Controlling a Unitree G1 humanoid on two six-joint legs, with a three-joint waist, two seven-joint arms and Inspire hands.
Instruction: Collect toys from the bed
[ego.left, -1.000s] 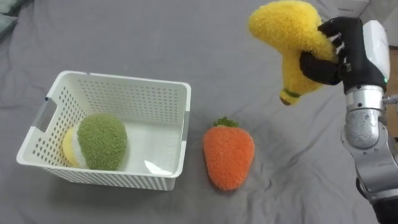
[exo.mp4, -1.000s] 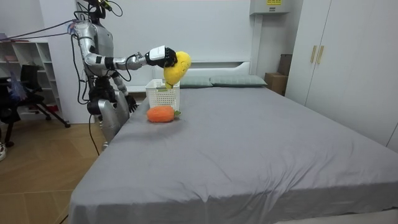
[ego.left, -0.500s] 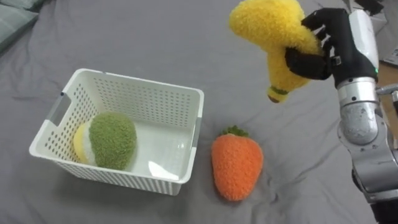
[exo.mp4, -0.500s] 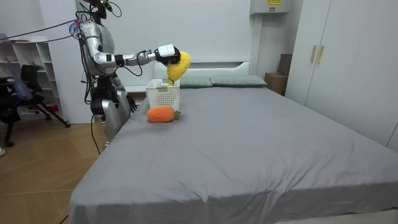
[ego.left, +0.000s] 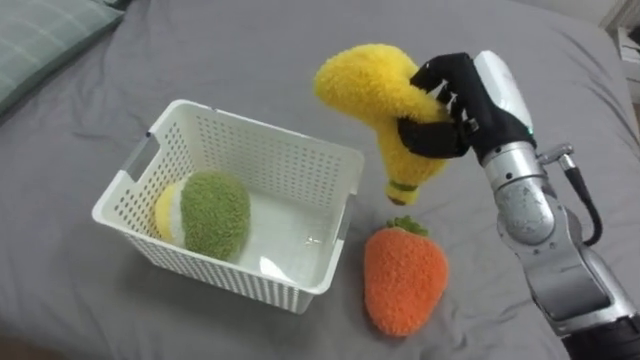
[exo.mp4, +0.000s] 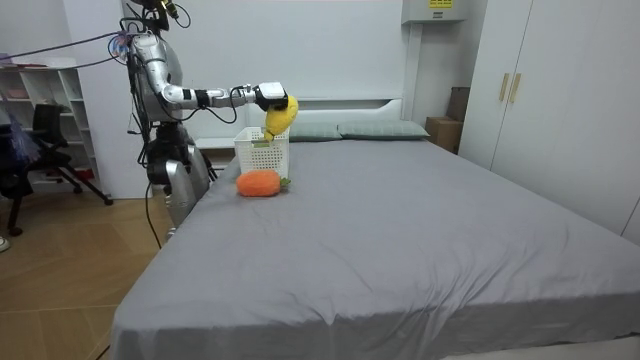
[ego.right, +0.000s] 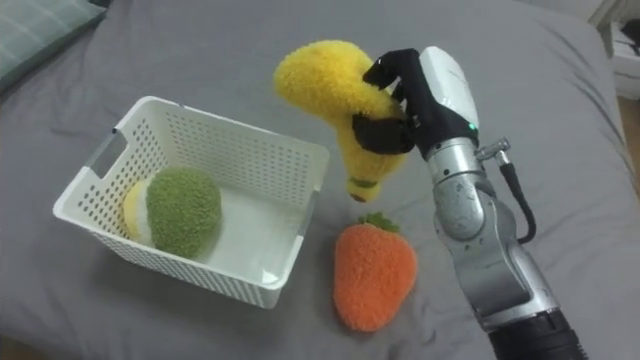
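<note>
Left eye view: the yellow banana toy (ego.left: 385, 110) hangs in the air by the far right corner of the white basket (ego.left: 220, 270), above the orange carrot toy (ego.left: 404, 282). The right hand (ego.left: 458, 95) grips it, fingers curled round. A green toy (ego.left: 213, 212) lies in the basket's left end, on the grey bed (ego.left: 250, 50).

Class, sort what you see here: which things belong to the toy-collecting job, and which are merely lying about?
Job: yellow plush banana, held in the right hand; orange plush carrot on the bed; green plush toy in the white basket.
Lying about: pillows, wardrobe, office chair.
</note>
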